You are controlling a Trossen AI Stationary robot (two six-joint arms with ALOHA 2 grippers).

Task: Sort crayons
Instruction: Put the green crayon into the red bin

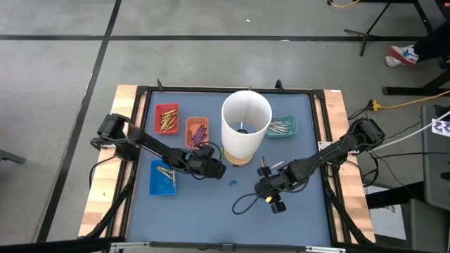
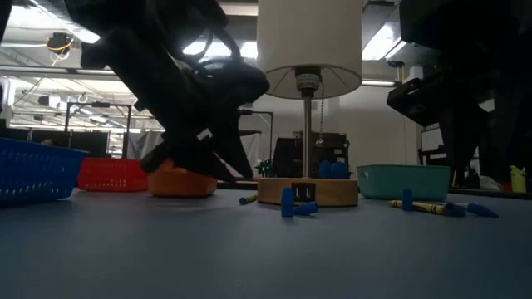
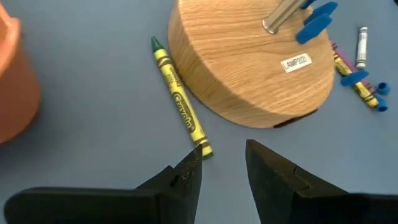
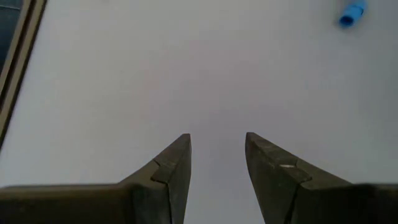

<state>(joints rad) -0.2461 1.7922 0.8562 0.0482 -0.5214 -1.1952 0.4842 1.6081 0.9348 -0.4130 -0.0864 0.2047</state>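
A yellow-green crayon (image 3: 180, 106) lies flat on the blue mat against the lamp's round wooden base (image 3: 249, 68). My left gripper (image 3: 224, 163) hangs low and slanting just short of the crayon's near end, fingers open; in the high view it (image 1: 216, 169) is to the left of the lamp base. More crayons (image 3: 356, 68) lie beyond the base among small blue pieces (image 3: 317, 22). My right gripper (image 4: 217, 155) stands open over bare mat, right of centre (image 1: 263, 190), holding nothing. Sorted crayons fill the red (image 1: 166, 118), orange (image 1: 197, 131), teal (image 1: 283, 126) and blue (image 1: 163, 177) trays. My left gripper has one fingertip (image 3: 194, 163) right at the yellow-green crayon's near end (image 3: 205, 149), coming slanting down from the table's left. Whether it touches the crayon, I cannot tell. The crayon lies flat on the mat, and nothing is between the fingers.
The lamp with its tall white shade (image 1: 246, 123) stands mid-table, close to the left gripper. A small blue piece (image 1: 233, 184) lies between the two grippers. The orange tray (image 3: 12, 87) is close on the left gripper's other side. Bare mat spreads along the near edge.
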